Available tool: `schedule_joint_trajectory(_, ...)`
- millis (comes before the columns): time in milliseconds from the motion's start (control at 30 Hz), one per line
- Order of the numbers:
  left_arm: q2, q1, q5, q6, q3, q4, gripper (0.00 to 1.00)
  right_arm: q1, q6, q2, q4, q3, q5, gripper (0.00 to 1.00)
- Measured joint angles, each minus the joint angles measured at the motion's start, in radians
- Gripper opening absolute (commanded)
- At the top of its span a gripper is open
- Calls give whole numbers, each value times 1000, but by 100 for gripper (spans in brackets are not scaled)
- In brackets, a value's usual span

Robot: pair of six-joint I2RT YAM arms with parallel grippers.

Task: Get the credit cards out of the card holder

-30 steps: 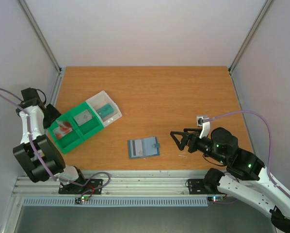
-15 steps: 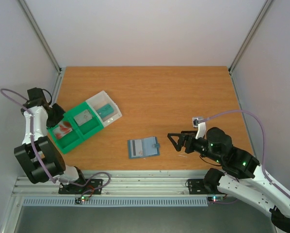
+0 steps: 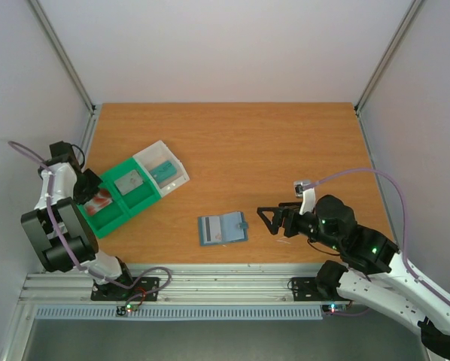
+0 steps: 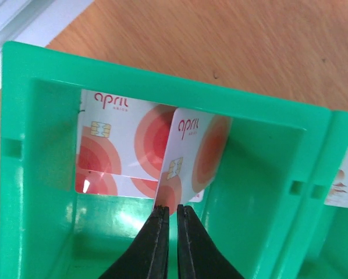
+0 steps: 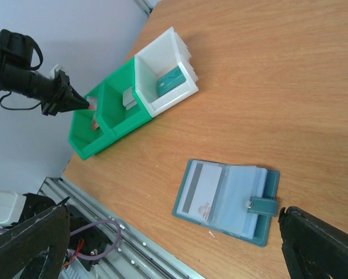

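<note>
Moved since before: the left gripper (image 4: 168,210) came in over the green tray (image 4: 22,122) and closed its jaws. The right gripper (image 3: 265,219) crept left toward the card holder (image 3: 223,229).
Left jaws: closed to a thin slit at the lower edge of a leaning card (image 4: 192,148), which they seem to pinch.
Cards in the tray's end compartment: all three are white with red rings. Two overlapping flat cards lie on the floor of the end compartment, with the leaning one partly over them.
Risk at left: very little edge is held, so the card may twist out of the jaws.
Card holder: slate-blue, lying open on the table between the arms, with its tab clasp (image 5: 261,204) toward the right gripper. A whitish card (image 5: 201,189) with a grey stripe sits in its sleeve.
Right jaws: wide apart, empty, near the holder but not touching it.
Risk at right: nothing pins the holder, so I think pulling a card may slide the whole holder.
</note>
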Motion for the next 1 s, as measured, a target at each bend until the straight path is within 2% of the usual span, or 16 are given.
schedule_joint_trajectory(500, 8, 0, -49, -38, -8, 8, 10, 0, -19, -14, -8, 6, -32, 98)
schedule_joint_trajectory(633, -12, 0, -50, -47, -34, 23, 9, 0, -22, -27, -13, 6, -32, 99)
schedule_joint_trajectory(1000, 54, 0, -55, -50, -48, 38, 10, 0, -21, -58, -47, 6, -31, 98)
